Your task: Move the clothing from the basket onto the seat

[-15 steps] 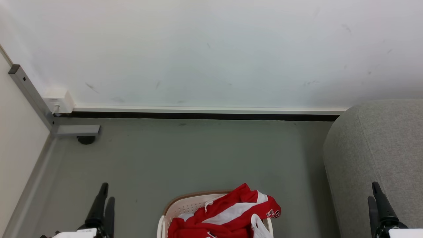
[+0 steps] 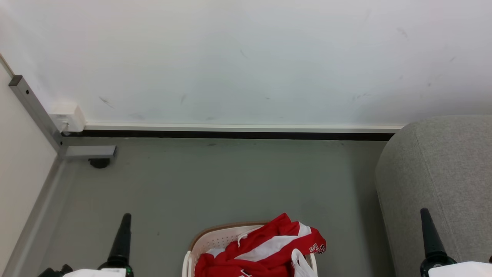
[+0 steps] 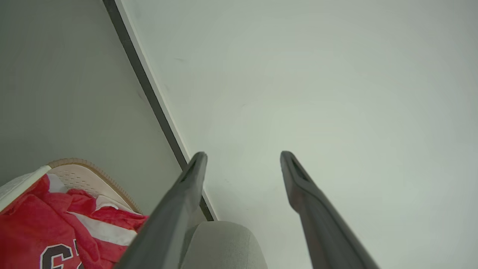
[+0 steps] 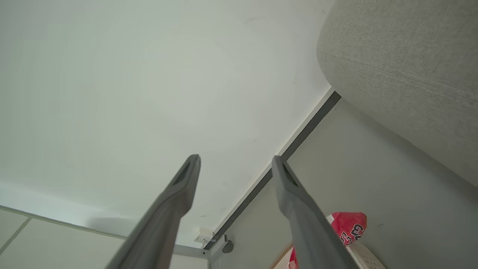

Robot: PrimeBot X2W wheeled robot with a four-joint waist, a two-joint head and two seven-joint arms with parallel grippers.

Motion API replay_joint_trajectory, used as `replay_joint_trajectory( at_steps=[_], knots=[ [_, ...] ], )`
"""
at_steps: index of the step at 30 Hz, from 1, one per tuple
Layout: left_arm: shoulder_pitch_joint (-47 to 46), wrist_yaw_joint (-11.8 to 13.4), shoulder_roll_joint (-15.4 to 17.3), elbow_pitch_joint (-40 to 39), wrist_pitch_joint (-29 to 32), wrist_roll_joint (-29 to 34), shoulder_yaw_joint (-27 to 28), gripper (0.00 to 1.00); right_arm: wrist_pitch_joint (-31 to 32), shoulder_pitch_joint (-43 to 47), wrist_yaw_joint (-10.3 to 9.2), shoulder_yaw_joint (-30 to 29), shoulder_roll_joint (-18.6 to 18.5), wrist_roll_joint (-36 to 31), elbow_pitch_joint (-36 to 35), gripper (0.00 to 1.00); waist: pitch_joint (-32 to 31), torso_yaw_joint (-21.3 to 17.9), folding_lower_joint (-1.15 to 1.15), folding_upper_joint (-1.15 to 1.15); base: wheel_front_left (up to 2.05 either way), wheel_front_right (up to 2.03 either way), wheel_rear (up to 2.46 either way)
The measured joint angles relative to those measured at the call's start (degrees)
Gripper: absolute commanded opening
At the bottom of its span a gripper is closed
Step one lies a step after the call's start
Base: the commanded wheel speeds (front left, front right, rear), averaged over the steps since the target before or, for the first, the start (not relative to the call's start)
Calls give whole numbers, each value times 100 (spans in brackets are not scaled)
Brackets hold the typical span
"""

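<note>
Nothing lifted yet: the red jersey (image 2: 265, 246) lies heaped in the laundry basket (image 2: 210, 239), shorts perhaps beneath. My left gripper (image 3: 242, 155) and right gripper (image 4: 236, 158) hang spread, empty. Next I reach down, then carry to the sofa (image 2: 442, 173).

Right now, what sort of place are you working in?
Probably an indoor room corner, perhaps a living-room mock-up: grey sofa beside a scuffed white wall, smooth grey floor, and a laundry basket holding red clothing.

Red shiny fabric clothing (image 2: 261, 246), striped white and lettered in dark, white-outlined characters, is seen at six o'clock within a cream-white plastic basket (image 2: 215, 239) dotted with small holes and rimmed brown. A light grey upholstered sofa (image 2: 442, 169) is shown at four o'clock.
</note>
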Motion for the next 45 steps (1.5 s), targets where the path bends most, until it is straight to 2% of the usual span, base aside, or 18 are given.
replay_joint_trajectory(
  at_steps=[12, 45],
  knots=[
    [144, 47, 3, -179, -279, 1194, -113, 100, -270, 2, 0, 264, -7, -1260, -15, 100, -3, -23, 0, 0, 0, 0, 0],
    [387, 90, 18, -297, -870, 3554, -356, 100, -860, 105, 0, 657, -32, -3671, 188, 100, -35, -33, 0, 0, 0, 0, 0]
  ],
)
